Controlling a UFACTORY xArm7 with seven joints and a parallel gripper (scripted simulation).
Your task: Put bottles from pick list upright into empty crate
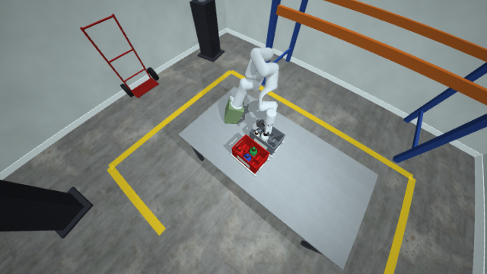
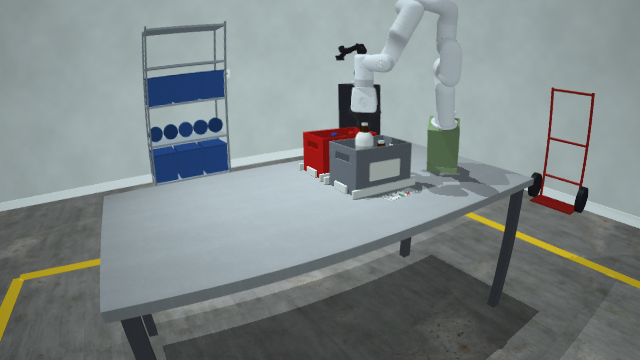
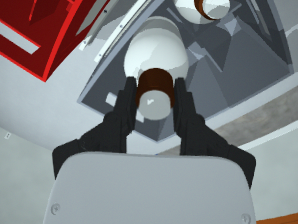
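Note:
My gripper is shut on the brown neck of a white bottle and holds it upright in the grey crate, at the end near the red crate. The bottle's top shows above the grey crate's rim in the exterior view. The red crate stands next to the grey one and holds bottles with green, blue and red labels. The pick list lies on the table by the grey crate; its lines are too small to read.
The arm's green base block stands on the table behind the crates. A red hand truck, a metal shelf with blue boxes and a black pillar stand on the floor away from the table.

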